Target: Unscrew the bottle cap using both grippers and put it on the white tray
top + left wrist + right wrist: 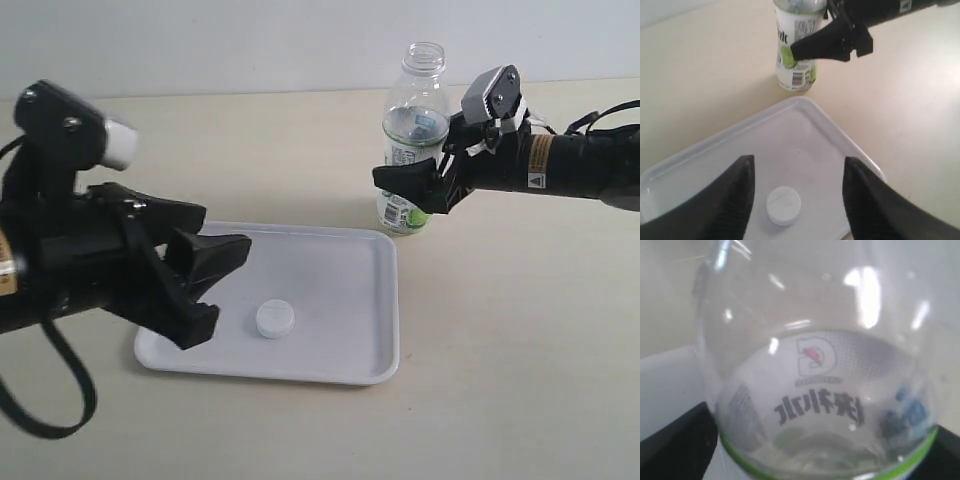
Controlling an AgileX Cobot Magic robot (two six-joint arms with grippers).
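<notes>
The bottle (414, 120) stands upright on the table past the tray's far right corner, its neck bare. The bottle cap (274, 318) lies flat on the white tray (345, 285). My left gripper (222, 285) hangs open above the tray. In the left wrist view the bottle cap (783, 205) sits on the white tray (805, 130), below and between the spread fingers (735, 200). My right gripper (405, 185) straddles the bottle's label, one black finger crossing its front. In the right wrist view the bottle (820, 390) fills the frame, with a finger (675, 445) at its side. Contact does not show.
The beige table (520, 350) stretches round the tray. The right arm (570, 165) reaches in from the right edge at label height. The left arm's black body (70, 270) and a looping cable (60, 400) fill the left side.
</notes>
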